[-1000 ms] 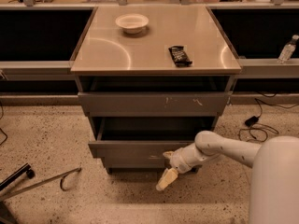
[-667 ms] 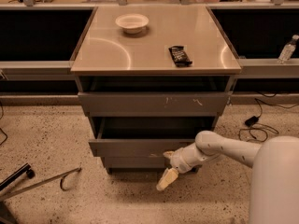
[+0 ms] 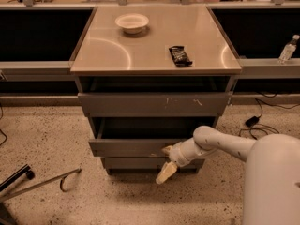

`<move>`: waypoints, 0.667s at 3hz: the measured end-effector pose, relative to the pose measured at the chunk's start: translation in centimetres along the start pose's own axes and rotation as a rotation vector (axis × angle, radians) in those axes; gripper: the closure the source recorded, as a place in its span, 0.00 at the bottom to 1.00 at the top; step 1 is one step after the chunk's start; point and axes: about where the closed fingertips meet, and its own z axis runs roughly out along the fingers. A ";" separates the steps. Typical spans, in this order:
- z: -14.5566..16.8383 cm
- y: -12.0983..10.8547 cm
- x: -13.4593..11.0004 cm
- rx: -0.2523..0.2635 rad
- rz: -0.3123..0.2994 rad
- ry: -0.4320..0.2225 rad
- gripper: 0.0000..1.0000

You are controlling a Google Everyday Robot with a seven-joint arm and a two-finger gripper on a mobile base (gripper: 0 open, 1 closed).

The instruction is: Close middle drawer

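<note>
Your gripper point(image 3: 162, 165) sat spread open, holding nothing, one tip against the right part of the middle drawer point(image 3: 131, 147) front. That drawer stood partly pulled out of the cabinet point(image 3: 140, 48), its front running left to right, directly behind the gripper, so closing it looked like a straight push inward.

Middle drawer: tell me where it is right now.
In the camera view, the middle drawer sticks out below the scuffed top drawer, with the gripper at its front panel, right of centre.

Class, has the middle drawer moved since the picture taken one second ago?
Yes. The middle drawer sticks out slightly less far past the scuffed drawer front above it; the gripper is at its front panel, right of centre.
</note>
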 end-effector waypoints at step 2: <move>-0.3 -4.9 -2.4 0.072 -0.052 -0.054 0.00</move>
